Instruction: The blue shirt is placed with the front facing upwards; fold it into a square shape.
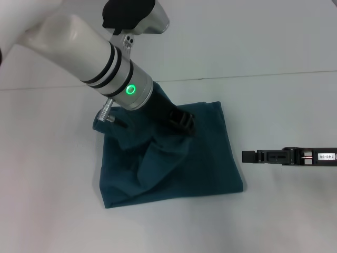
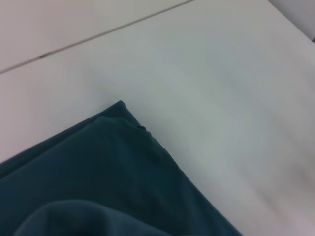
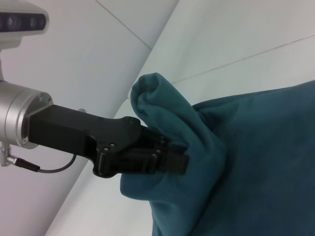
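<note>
Left gripper (image 1: 181,122) is clamped on a raised fold of the blue shirt (image 1: 205,158) lying half-folded on the table (image 1: 52,211); soft and limp, it should be gripped at edges, while the right gripper (image 1: 250,156) looks closed, parked beside it.

I'm looking down on a plain white table (image 1: 47,211) that fills nearly my whole head view. A thin dark seam (image 1: 263,75) crosses it on the far side, running left to right, and the surface beyond it is the same white. The left wrist view picks up a similar dark line (image 2: 98,35) across the white top. Lighting is soft and even, with only faint shadows on the surface. I can't see any walls, windows or floor.
</note>
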Available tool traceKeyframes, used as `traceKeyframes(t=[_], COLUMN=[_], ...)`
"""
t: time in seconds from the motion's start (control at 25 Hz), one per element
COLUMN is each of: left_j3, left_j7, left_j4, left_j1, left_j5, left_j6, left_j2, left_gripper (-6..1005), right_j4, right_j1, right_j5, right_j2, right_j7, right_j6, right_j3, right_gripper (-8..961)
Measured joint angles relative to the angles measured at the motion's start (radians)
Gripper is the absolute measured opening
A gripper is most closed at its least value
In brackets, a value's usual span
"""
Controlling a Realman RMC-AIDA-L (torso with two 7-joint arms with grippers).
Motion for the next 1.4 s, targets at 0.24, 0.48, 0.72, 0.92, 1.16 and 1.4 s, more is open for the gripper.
traceKeyframes(t=[0.24,0.48,0.72,0.92,1.16,1.4], left_j3=[0.003,0.022,-0.022,-0.126,-0.343,-0.458], left_j7=[-0.002,0.038,0.038,-0.037,-0.073,-0.069], left_j4=[0.003,0.023,0.136,0.146,0.147,0.144], left_j1=[0.003,0.001,0.051,0.092,0.203,0.326], left_j5=[0.0,-0.001,-0.005,-0.003,-0.008,-0.038], left_j6=[-0.017,-0.025,-0.012,-0.001,0.082,0.136], left_j2=[-0.005,-0.026,-0.04,-0.002,0.033,0.056], left_gripper=[79,247,570,801,887,936], right_j4=[0.0,0.0,0.0,0.0,-0.013,-0.052], right_j1=[0.0,0.001,0.002,0.001,0.009,0.09], right_j5=[-0.001,-0.006,-0.01,-0.011,-0.018,-0.065], right_j2=[0.0,-0.001,-0.002,-0.005,-0.011,-0.081], right_j7=[0.0,0.006,0.01,0.011,0.062,0.304], right_j6=[0.005,0.007,0.009,0.009,0.016,0.081], right_j3=[0.0,0.0,0.0,0.0,0.0,0.0], right_gripper=[802,802,803,804,803,802])
